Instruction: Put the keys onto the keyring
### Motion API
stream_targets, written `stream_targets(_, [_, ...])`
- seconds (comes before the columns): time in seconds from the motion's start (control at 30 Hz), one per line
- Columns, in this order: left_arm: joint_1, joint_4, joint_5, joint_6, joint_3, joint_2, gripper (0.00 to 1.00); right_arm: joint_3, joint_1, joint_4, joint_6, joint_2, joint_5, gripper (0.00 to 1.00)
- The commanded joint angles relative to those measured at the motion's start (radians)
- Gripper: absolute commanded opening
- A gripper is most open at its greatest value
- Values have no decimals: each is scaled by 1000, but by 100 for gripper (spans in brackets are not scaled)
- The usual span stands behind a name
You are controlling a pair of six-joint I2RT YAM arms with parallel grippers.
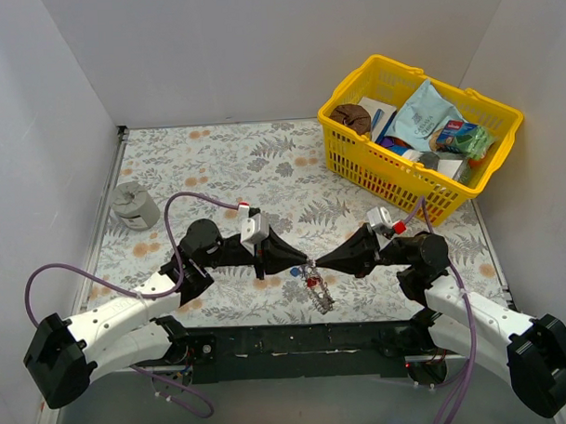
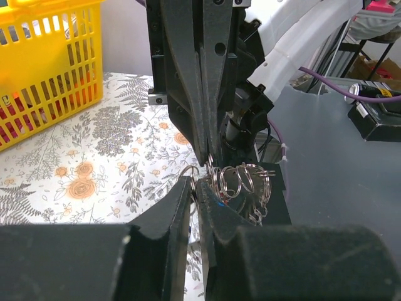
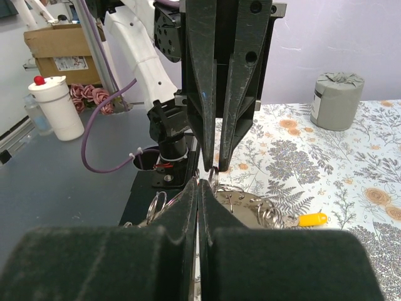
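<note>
My left gripper (image 1: 301, 262) and right gripper (image 1: 315, 264) meet tip to tip above the table's near edge. Both are shut on the thin silver keyring (image 2: 191, 171), held between them in the air. A bunch of small rings (image 2: 241, 182) and a chain hang from it, with the red key (image 1: 311, 282) and the blue key (image 1: 295, 279) below. In the left wrist view my left gripper (image 2: 199, 183) pinches the wire. In the right wrist view my right gripper (image 3: 199, 182) is closed tight; the yellow key (image 3: 312, 219) lies beside a round metal tag (image 3: 247, 210).
A yellow basket (image 1: 420, 137) full of packets stands at the back right and shows in the left wrist view (image 2: 44, 75). A grey cylinder (image 1: 134, 203) stands at the left wall, also in the right wrist view (image 3: 337, 100). A white bottle (image 3: 55, 108) stands off the table.
</note>
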Motion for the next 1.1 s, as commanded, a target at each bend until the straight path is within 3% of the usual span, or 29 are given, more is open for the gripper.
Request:
stream_targets(0.0, [5, -3, 21, 6, 53, 7, 9, 37, 5, 64, 6, -15, 20, 1])
stream_targets(0.33, [3, -6, -25, 12, 40, -42, 23, 43, 4, 33, -10, -15, 56, 1])
stream_targets(0.43, [2, 0, -28, 22, 30, -73, 22, 45, 5, 24, -14, -15, 63, 1])
stream_targets(0.63, [-5, -35, 18, 22, 46, -33, 9, 57, 4, 19, -14, -6, 63, 1])
stream_targets(0.77, [-9, -5, -1, 17, 27, -16, 10, 68, 5, 19, -11, -4, 51, 1])
stream_targets(0.9, [-9, -3, -62, 26, 13, -25, 19, 69, 5, 12, -11, -11, 46, 1])
stream_targets(1.07, [-9, -6, -70, 37, 11, -14, 21, 71, 5, 4, -7, -14, 42, 1])
